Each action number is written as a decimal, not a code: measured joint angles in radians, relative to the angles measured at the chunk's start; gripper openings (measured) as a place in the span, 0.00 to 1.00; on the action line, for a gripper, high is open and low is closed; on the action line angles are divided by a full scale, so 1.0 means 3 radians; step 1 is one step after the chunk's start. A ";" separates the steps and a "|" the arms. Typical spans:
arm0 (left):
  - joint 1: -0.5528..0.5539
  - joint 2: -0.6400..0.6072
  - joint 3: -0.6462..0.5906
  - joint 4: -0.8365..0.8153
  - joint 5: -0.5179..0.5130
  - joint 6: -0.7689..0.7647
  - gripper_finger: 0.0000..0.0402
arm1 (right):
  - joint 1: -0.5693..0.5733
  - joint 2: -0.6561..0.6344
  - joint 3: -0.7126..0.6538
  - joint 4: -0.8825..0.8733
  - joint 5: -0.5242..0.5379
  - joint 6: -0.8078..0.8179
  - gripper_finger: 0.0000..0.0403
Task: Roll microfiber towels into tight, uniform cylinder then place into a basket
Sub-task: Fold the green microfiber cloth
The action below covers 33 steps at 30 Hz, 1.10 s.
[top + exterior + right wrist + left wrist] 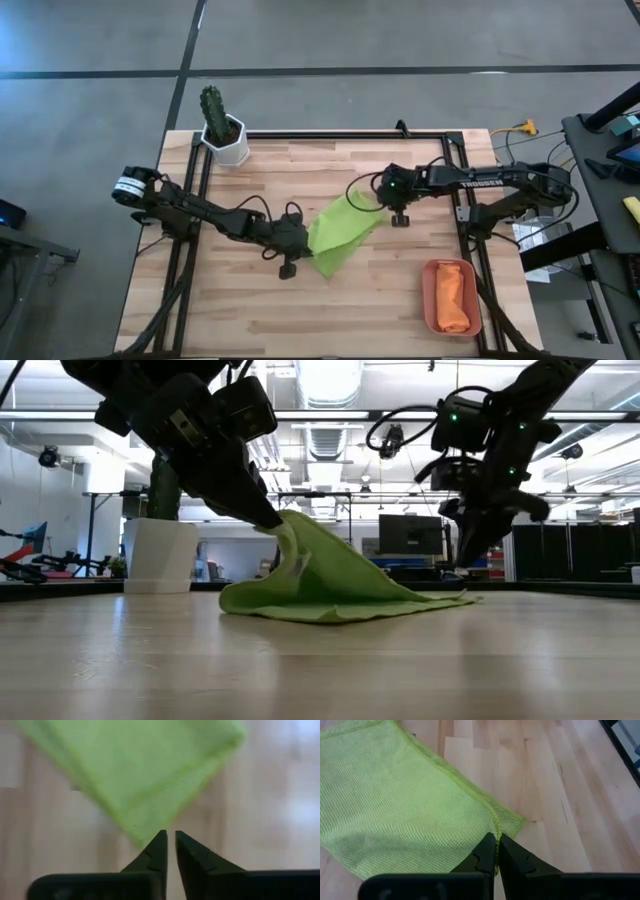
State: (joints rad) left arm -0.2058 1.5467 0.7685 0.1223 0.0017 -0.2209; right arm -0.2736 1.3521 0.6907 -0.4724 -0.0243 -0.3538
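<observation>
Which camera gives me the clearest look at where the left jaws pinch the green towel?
The left wrist view: the left gripper is shut on the green towel's edge. The low view shows that edge lifted off the table; the high view shows only the overall layout; the right wrist view misses that pinch.

Green towel (405,805) waffle-weave cloth; table (560,780) smooth wood.

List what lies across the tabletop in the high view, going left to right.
Cactus pot → left gripper → green towel → right gripper → basket holding the rolled orange towel.
</observation>
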 joint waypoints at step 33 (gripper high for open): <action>-0.0003 0.0006 0.0000 0.0003 0.0066 -0.0074 0.43 | 0.0737 0.0000 -0.0149 0.0344 0.0383 -0.0832 0.35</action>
State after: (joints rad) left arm -0.2066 1.5486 0.7685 0.1230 0.0216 -0.2432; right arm -0.0525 1.3521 0.6459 -0.3691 0.0906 -0.6033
